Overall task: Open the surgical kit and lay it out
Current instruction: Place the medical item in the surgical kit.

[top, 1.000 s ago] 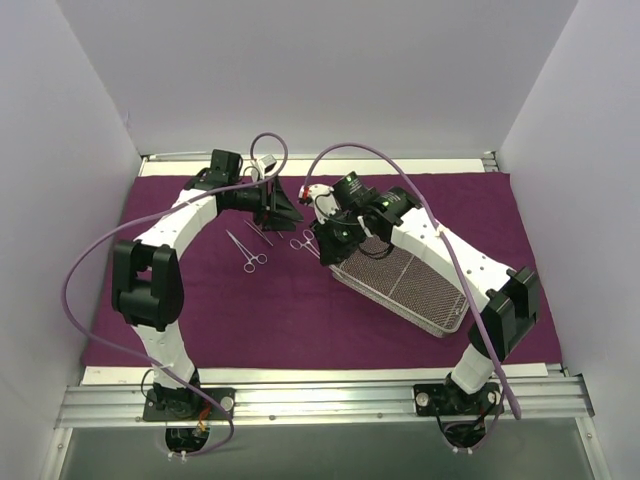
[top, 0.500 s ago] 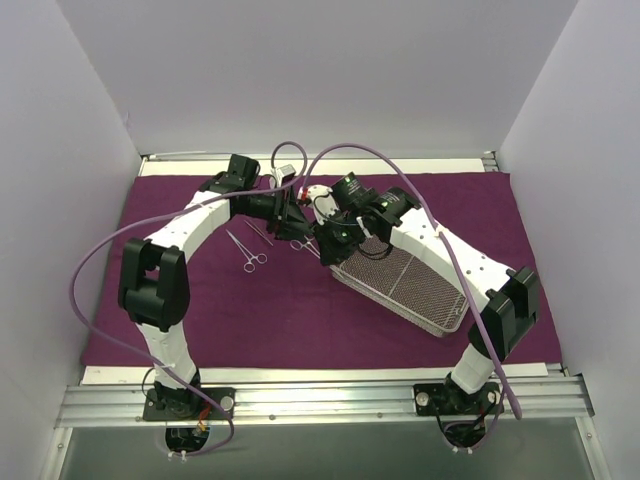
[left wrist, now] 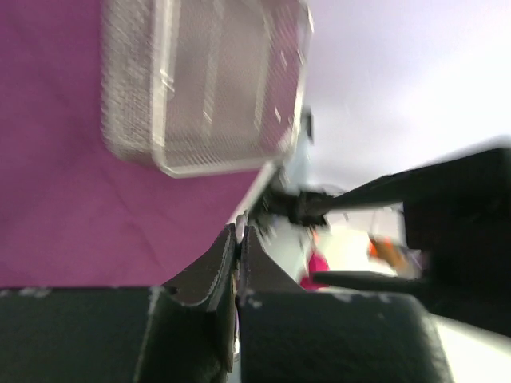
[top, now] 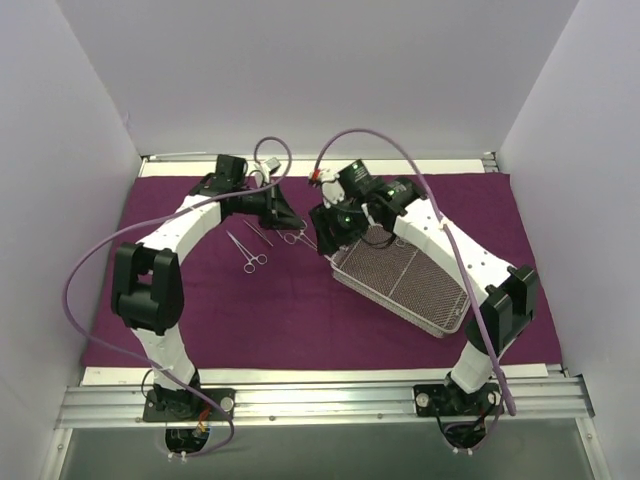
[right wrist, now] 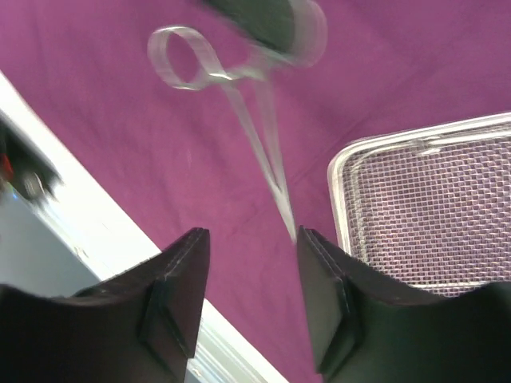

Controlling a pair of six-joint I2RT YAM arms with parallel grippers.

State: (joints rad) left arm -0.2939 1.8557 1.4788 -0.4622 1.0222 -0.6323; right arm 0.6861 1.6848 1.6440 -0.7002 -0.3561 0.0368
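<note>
Here, the cloth [top: 200, 320]: dark purple, opened flat over most of the counter, with every other item but the held forceps lying on it.
Laid-out tools [top: 250, 252]: at least two thin silver instruments lying left of centre, close together and clear of both arms.
Left end effector [top: 288, 218]: narrow. In its wrist view the fingers [left wrist: 226, 259] are pressed almost together with only a sliver between them. The forceps are pinched there.
Change, left arm: half a second ago this end effector was crowded against the right one, directly over the forceps. It has since drawn back slightly to the left.
Forceps [top: 297, 238]: ring-handled, held in the air by the left gripper, between the two end effectors, just outside the tray's near-left corner. In the right wrist view the forceps [right wrist: 255, 128] are blurred, and a dark blurred shape overlaps one ring.
Change, forceps: shifted slightly leftward from their place a second ago, nearer the laid-out tools.
Right end effector [top: 328, 228]: moderately wide and holding nothing. Its fingers frame the forceps tips from above.
Tray [top: 410, 285]: silver wire mesh, set at an angle right of centre, with a ring-handled instrument partly visible inside.
Meaning for the task: the wrap is open and the tray has an instrument in it. The forceps probably still need straightening beside the others.
</note>
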